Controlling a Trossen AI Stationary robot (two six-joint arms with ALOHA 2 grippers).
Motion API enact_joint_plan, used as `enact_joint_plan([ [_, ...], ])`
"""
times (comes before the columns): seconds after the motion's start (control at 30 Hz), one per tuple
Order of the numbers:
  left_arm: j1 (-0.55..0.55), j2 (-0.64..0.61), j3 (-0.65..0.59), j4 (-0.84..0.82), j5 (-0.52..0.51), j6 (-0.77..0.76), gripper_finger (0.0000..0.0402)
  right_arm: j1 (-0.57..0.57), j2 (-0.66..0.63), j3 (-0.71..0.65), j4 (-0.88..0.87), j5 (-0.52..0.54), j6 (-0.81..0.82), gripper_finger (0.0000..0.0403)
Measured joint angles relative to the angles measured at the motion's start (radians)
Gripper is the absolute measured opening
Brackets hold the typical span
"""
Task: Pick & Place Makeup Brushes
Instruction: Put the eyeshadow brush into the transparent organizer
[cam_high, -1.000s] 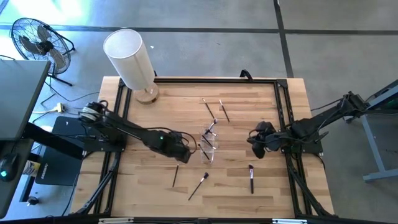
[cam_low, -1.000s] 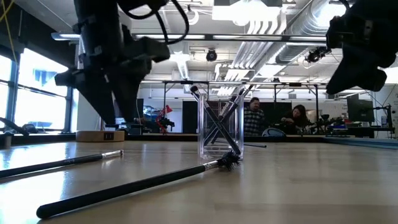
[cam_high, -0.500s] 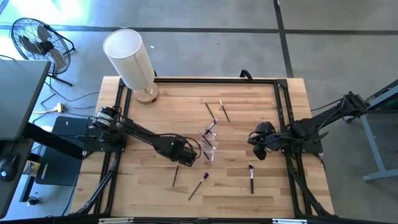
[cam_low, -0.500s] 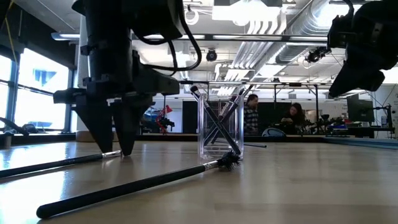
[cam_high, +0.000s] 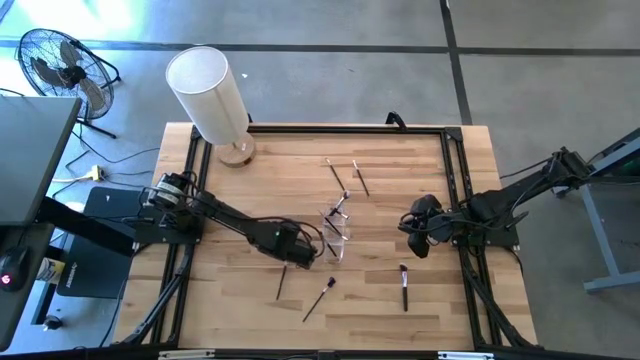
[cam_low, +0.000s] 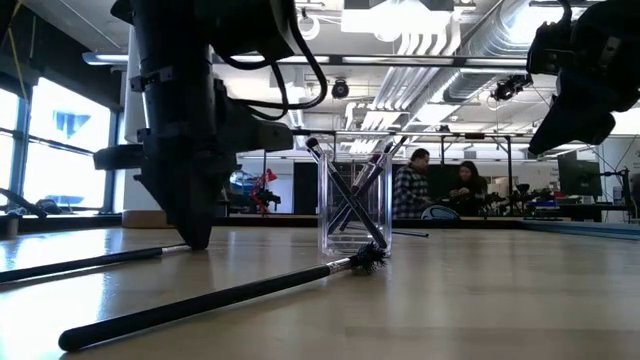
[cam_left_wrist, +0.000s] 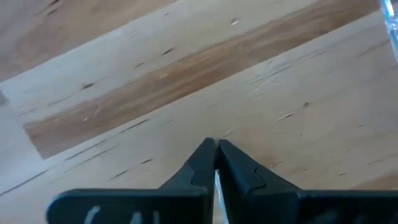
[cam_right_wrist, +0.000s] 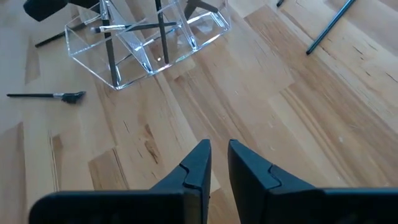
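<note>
Your left tool (cam_low: 193, 238) is down on the desk (cam_high: 260, 180), its fingers pressed together on the upper end of a thin brush (cam_high: 282, 283) lying toward the front edge, just left of the clear cup (cam_high: 335, 232). That cup sits near the desk's middle and holds several brushes (cam_low: 350, 190) crossed inside it. 2 more brushes (cam_high: 318, 298) (cam_high: 404, 287) lie by the front edge and 2 (cam_high: 338, 178) (cam_high: 360, 178) toward the back. Your right tool (cam_high: 412, 236) hovers right of the cup, fingers slightly apart, holding nothing.
</note>
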Motion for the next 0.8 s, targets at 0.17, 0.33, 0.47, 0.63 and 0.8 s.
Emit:
enact_joint_plan([
  [0.17,0.007,0.001,-0.001,0.008,0.125,0.129,0.0012,0.000,0.000,0.000,0.000,0.001,-0.013,0.0052],
  [0.33,-0.002,0.003,0.037,-0.025,0.107,0.134,0.0002,0.000,0.000,0.000,-0.004,0.001,-0.019,0.0050],
  [0.47,-0.050,-0.014,0.122,-0.024,0.044,0.143,0.0001,0.000,0.000,0.000,-0.005,-0.001,-0.019,0.0047],
  [0.63,-0.123,-0.059,0.232,-0.029,-0.146,0.168,0.0001,0.000,0.000,0.000,-0.010,-0.017,-0.013,0.0048],
  [0.8,-0.187,-0.109,0.291,0.017,-0.461,0.226,0.0000,0.000,0.002,0.000,-0.012,-0.024,-0.010,0.0046],
])
